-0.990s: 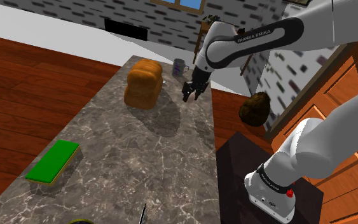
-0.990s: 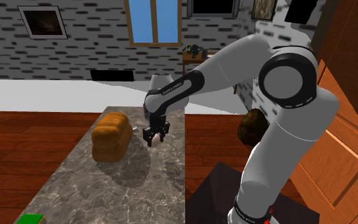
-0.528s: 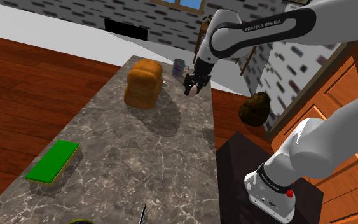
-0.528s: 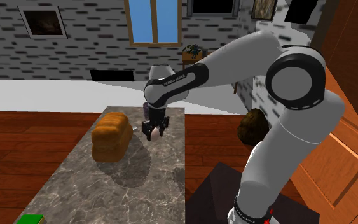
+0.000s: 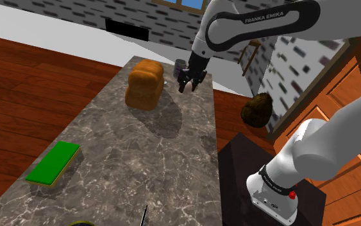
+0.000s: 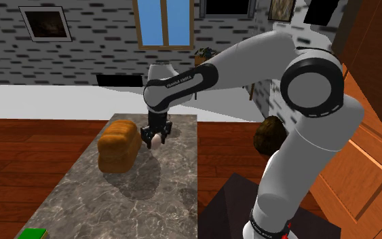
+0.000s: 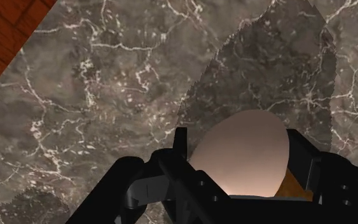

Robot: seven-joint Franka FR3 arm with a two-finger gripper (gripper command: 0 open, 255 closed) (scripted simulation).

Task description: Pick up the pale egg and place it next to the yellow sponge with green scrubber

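My black gripper hangs above the far end of the marble counter, between the bread loaf and a small mug. It is shut on a pale egg, which sits clasped between the two fingers and lifted off the stone. The second exterior view has the egg as a pale spot at the gripper, just right of the loaf. The sponge, green on top with a yellow edge, lies flat near the counter's near left side, far from the gripper. A corner of the sponge is at the second exterior view's bottom edge.
A brown bread loaf stands close to the gripper on its left in the shoulder view. A small mug stands behind the gripper at the counter's far end. A thin dark utensil lies near the front edge. A brown rounded object sits off the counter's right side.
The gripper, still shut on the egg, has risen off the counter and moved toward the far end and the loaf, to the left in both exterior views.
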